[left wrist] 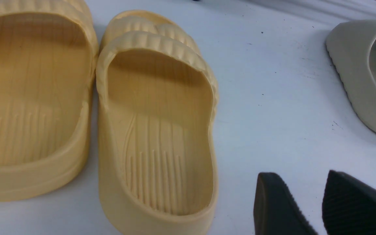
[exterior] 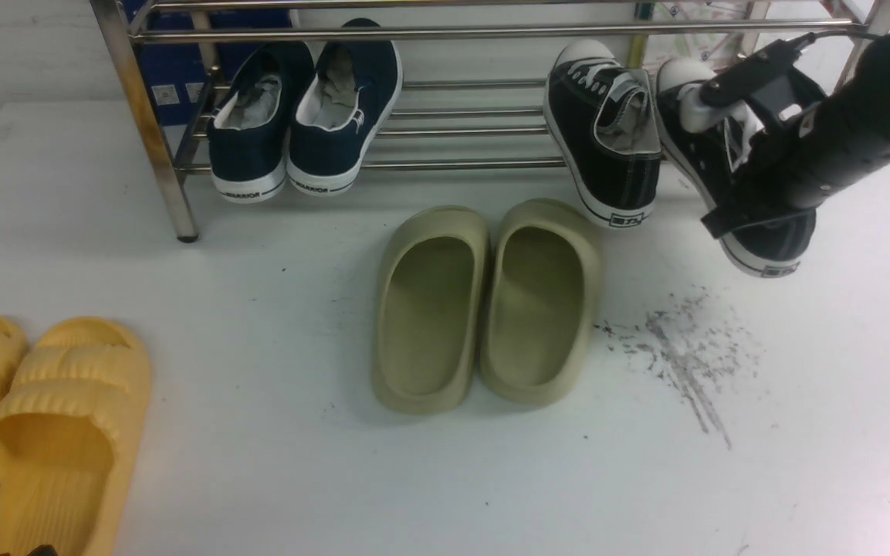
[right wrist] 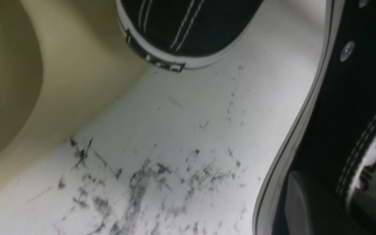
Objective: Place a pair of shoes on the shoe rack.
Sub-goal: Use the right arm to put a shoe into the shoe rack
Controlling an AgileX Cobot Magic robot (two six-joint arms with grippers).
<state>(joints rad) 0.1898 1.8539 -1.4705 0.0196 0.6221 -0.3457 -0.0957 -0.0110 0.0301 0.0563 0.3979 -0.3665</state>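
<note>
a wide, low steel shoe rack of shiny horizontal tubes stands along the far side of the white tabletop. on the right part of its lower shelf lies one black canvas low-top sneaker with a white toe cap, white laces and a white sole. its toe points far and its heel hangs over the near tube, tilted down toward the tabletop. just to its right is the second black canvas sneaker, with its white toe at the shelf and its heel out over the tabletop. whether that heel touches the tabletop i cannot tell.

the right gripper reaches in from the right at this second sneaker's opening. its jaws are closed together. i cannot tell whether they press on the shoe. the right wrist view shows this sneaker's canvas side close up.

on the left part of the same shelf sit two navy slip-on shoes, side by side with their heels near. two olive-green foam slippers lie together on the tabletop near the rack's middle, with dark scuff marks to their right. a pair of yellow ribbed foam slippers lies at the near left. the left gripper hangs just right of them, its jaws spread with bare tabletop between, holding nothing.
</note>
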